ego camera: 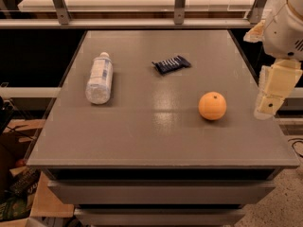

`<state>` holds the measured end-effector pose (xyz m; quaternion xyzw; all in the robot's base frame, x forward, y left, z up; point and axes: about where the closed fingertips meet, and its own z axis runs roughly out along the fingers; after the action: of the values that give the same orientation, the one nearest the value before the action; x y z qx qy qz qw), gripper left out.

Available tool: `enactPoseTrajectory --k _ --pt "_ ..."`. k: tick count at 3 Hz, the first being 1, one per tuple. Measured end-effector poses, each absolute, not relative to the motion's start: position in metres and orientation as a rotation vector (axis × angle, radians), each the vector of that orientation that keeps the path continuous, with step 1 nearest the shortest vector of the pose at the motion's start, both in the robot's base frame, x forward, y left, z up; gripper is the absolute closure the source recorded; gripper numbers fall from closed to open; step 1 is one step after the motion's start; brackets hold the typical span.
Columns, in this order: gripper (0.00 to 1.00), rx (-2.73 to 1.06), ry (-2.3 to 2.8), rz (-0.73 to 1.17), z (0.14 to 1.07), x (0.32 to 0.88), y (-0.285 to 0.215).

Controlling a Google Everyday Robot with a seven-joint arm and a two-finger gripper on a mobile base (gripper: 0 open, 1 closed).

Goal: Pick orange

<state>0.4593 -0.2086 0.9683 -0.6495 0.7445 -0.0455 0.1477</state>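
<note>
The orange (212, 106) is a round, bright orange fruit with a small dark dimple on top. It sits on the grey table (142, 136), right of centre. My gripper (266, 109) hangs at the table's right edge, to the right of the orange and well above the surface. It is apart from the orange and touches nothing. The white arm rises behind it toward the top right corner.
A clear plastic bottle (99, 78) lies on its side at the table's left. A dark blue snack packet (171, 64) lies at the back centre. A shelf rail with metal posts (179, 4) runs behind the table. Cardboard boxes (19, 183) sit on the floor at the lower left.
</note>
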Motion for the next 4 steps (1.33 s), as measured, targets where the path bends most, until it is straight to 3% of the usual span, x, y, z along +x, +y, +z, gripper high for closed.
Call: enactPoseTrajectory --k 4 --pt "0.0 -2.344 1.735 0.046 0.895 0.485 -0.176"
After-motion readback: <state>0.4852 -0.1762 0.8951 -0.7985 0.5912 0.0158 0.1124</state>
